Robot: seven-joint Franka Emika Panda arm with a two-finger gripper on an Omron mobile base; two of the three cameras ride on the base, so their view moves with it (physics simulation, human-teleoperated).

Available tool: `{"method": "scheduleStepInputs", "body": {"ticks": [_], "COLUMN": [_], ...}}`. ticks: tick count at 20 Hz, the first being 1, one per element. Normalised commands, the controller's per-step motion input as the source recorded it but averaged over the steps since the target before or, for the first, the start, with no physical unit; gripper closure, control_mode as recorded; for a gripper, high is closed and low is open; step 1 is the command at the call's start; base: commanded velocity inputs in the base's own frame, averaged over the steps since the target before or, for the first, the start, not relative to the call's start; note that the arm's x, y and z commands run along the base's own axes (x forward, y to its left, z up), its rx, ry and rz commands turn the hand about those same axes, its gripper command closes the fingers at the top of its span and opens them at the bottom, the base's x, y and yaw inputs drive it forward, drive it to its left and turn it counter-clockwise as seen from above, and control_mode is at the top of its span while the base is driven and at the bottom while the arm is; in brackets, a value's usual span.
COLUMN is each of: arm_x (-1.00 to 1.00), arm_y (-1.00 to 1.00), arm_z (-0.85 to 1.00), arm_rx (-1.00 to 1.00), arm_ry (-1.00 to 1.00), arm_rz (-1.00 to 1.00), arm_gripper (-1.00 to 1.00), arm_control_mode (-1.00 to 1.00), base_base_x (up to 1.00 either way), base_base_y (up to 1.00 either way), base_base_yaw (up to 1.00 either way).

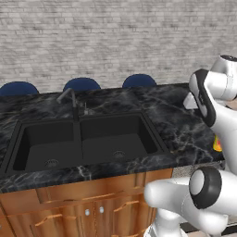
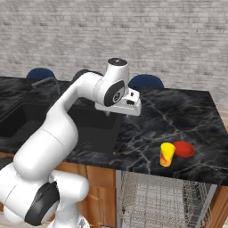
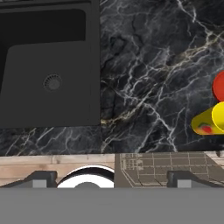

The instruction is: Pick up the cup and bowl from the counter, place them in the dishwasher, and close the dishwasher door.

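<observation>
The counter (image 2: 187, 116) is taken as the reference. The cup (image 2: 167, 154), bright yellow, stands upright on the counter near its front edge, to the right of the black double sink (image 1: 85, 141). The bowl (image 2: 183, 149), plain red, rests on the counter just beside the cup, on the cup's far right side; whether the two touch cannot be told. In the hand view both lie at the right edge, cup (image 3: 210, 120) below bowl (image 3: 218, 85).

The dishwasher (image 2: 162, 202) sits under the counter front, directly below cup and bowl, with its grey wire rack drawn out.

The gripper (image 2: 124, 112) hangs above the counter at the sink's right rim, well apart from the cup. Its jaws stand wide apart and hold nothing; both fingertips (image 3: 43, 178) show with the robot's white base and the dishwasher rack between them.
</observation>
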Motion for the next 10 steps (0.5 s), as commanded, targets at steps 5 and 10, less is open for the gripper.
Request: {"method": "scheduleStepInputs", "body": {"ticks": [5, 10], "arm_x": [0.05, 0.06], "arm_y": [-0.37, -0.31], "arm_z": [-0.30, -0.29], "arm_rx": [0.00, 0.00], "arm_ry": [0.02, 0.01], "arm_rz": [0.00, 0.00], "arm_gripper": [-1.00, -1.00], "arm_control_mode": [-1.00, -1.00], "base_base_x": [0.00, 0.00], "base_base_y": [0.00, 0.00], "base_base_yaw": [0.00, 0.00]}}
